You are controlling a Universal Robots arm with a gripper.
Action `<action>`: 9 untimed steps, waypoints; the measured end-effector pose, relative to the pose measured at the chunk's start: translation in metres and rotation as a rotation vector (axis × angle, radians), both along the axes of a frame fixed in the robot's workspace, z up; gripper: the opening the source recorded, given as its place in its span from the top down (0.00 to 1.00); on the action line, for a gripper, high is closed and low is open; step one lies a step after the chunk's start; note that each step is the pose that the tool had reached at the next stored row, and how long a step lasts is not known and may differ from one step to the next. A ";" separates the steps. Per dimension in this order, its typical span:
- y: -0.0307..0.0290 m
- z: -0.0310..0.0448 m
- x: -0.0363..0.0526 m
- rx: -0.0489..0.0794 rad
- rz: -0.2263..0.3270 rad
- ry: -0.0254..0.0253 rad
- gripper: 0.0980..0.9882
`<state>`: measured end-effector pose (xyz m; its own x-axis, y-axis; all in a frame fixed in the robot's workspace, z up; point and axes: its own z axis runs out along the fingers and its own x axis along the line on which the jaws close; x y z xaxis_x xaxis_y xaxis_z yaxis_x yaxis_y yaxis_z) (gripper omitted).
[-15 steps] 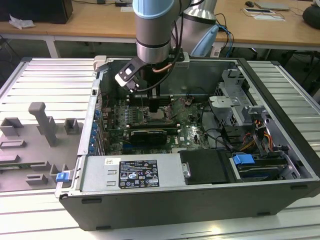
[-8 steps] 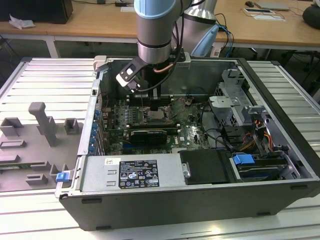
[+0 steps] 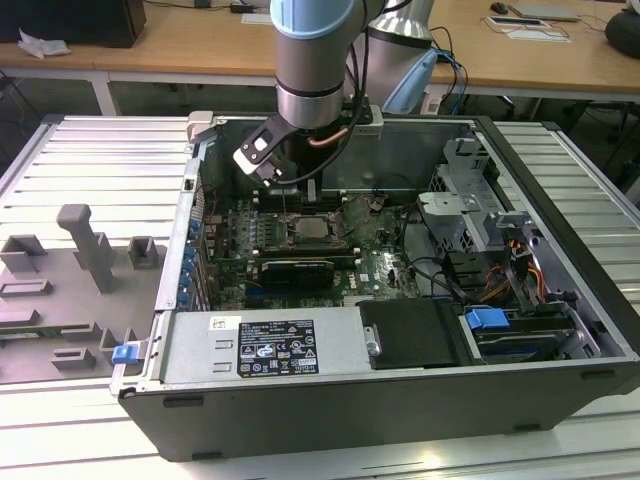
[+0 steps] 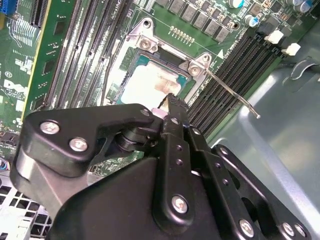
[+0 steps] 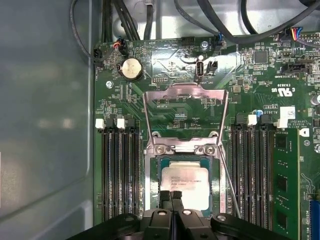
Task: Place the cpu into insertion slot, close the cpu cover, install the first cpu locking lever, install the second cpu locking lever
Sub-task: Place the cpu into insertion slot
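The cpu (image 5: 186, 184) lies flat in the insertion slot (image 5: 217, 186), its pale metal top showing in both wrist views (image 4: 149, 84). The cpu cover (image 5: 150, 116) stands open, swung back on its hinge beyond the slot, with green board visible through its window. My gripper (image 5: 171, 196) is shut, fingertips together with nothing between them, just above the cpu's near edge (image 4: 172, 102). A thin metal locking lever (image 5: 228, 181) sticks up unlatched beside the slot (image 4: 231, 94). In the exterior view the arm reaches down into the computer case over the slot (image 3: 316, 232).
Long black memory slots (image 5: 119, 175) flank the socket on both sides (image 5: 250, 170). A green memory module stands just in front of the socket. Cables (image 3: 430, 265), drive bays (image 3: 480, 215) and the case wall (image 5: 45, 110) hem in the board.
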<state>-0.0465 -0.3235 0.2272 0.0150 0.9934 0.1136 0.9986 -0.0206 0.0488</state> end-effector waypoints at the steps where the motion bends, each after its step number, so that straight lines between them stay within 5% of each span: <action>1: 0.0000 0.0000 0.0001 0.000 0.000 0.0001 0.99; 9: 0.0000 0.0000 0.0011 0.000 0.000 0.0005 0.99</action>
